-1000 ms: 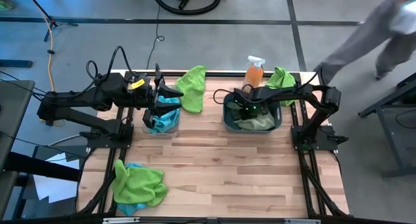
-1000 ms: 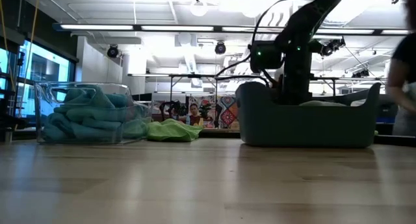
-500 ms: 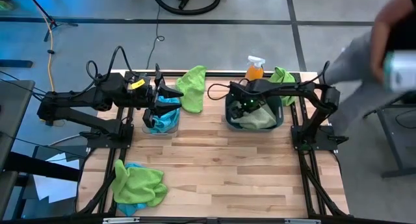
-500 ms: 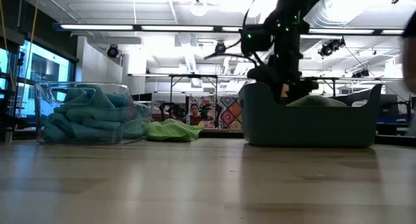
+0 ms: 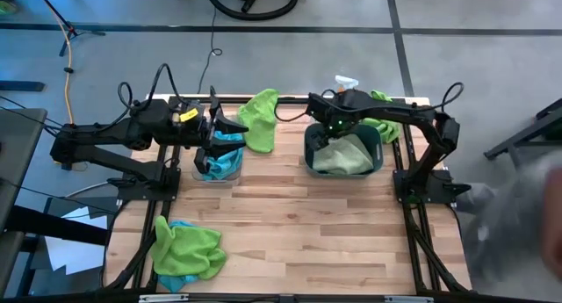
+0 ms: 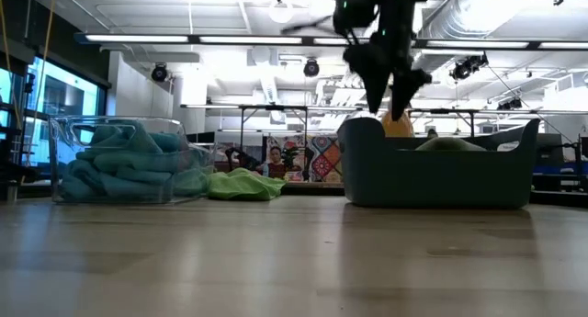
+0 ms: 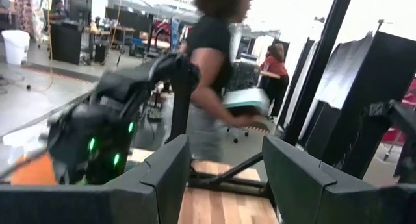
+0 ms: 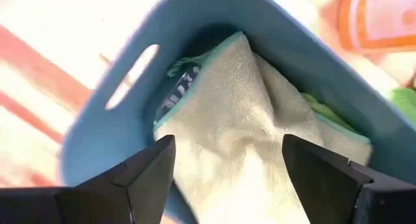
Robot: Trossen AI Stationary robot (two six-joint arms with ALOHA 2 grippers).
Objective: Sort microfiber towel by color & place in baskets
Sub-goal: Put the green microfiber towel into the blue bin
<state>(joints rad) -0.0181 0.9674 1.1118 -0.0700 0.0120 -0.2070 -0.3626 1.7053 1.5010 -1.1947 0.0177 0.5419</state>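
Observation:
The dark teal-grey basket point(image 5: 308, 159) point(image 6: 441, 175) stands at the table's far right. A pale yellow-green towel point(image 5: 344, 155) point(image 8: 247, 113) lies crumpled in it. My right gripper point(image 5: 337, 124) point(image 6: 386, 78) point(image 8: 227, 178) hangs open above the basket's far left corner, clear of the towel. The clear basket point(image 5: 219, 167) point(image 6: 129, 161), filled with teal towels, stands at the far left. My left gripper point(image 5: 235, 127) point(image 7: 227, 178) hovers open over it with nothing between its fingers. Bright green towels lie on the table at the far middle point(image 5: 261, 119) and the far right point(image 5: 383, 127).
A heap of green and teal towels point(image 5: 184, 246) lies near the table's near left corner. An orange spray bottle point(image 5: 344, 82) stands at the far edge behind my right arm. A person passes beside the table's right side. Bare wood spans the table's middle and near right.
My right gripper has risen out of the teal-grey basket and shifted a little toward the far edge, leaving the pale towel lying loose inside. A person has walked along the table's right side toward its near end.

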